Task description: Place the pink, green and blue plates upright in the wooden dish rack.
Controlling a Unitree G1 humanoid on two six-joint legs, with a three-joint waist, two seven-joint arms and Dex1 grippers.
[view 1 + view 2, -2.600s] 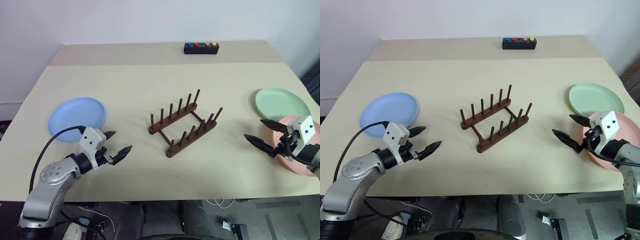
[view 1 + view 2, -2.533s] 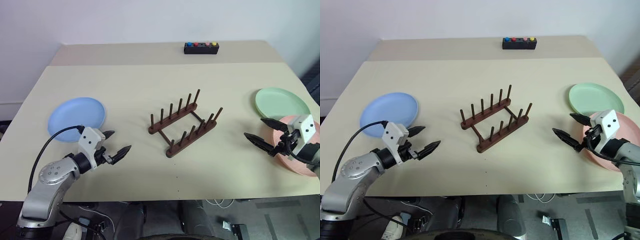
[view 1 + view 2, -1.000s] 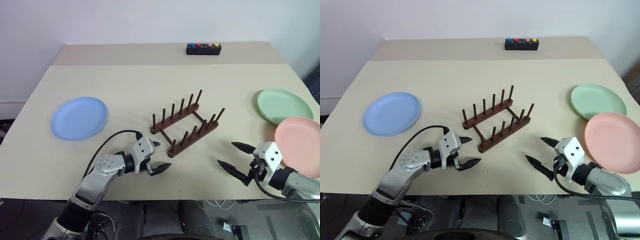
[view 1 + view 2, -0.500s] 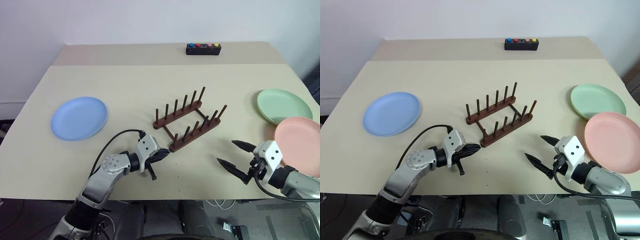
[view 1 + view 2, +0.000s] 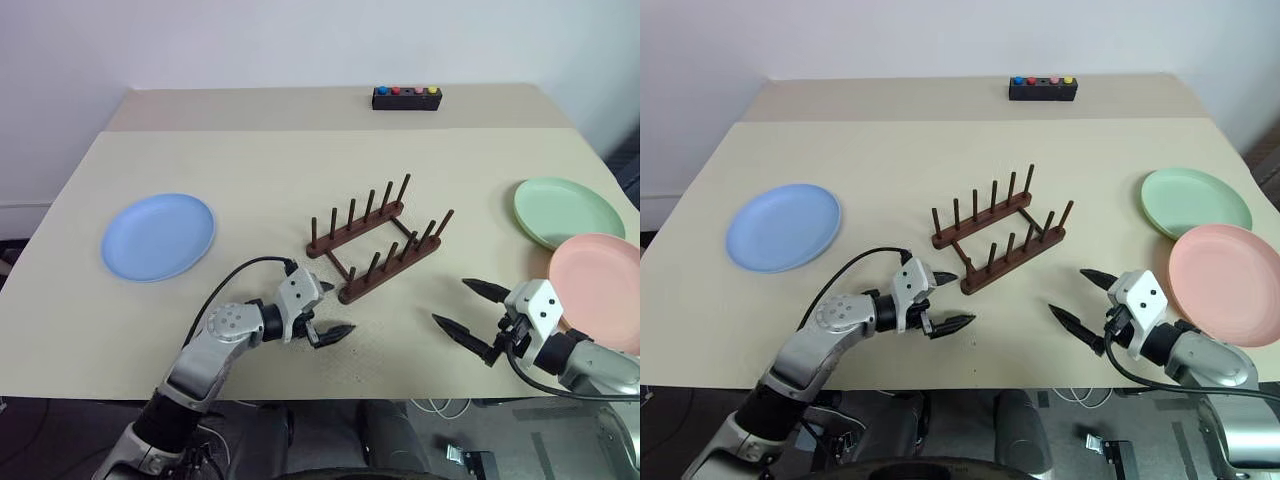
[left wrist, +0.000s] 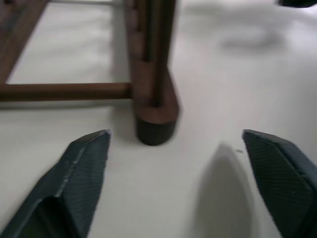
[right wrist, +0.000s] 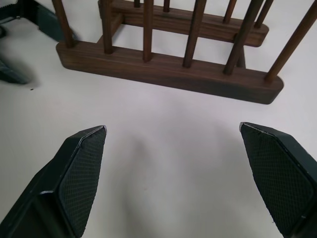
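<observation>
Dark smooth wooden dish rack [image 5: 377, 246] on a matt beige table [image 5: 250, 160].

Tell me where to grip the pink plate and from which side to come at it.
Grip the pink plate at its rim on the edge nearest the right gripper. It lies flat and shallow beside the green plate, so probably only the thin raised rim offers a hold; come in low from the rack's side.

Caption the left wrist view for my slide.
Open left gripper faces the near end of the wooden dish rack on the table.
</observation>
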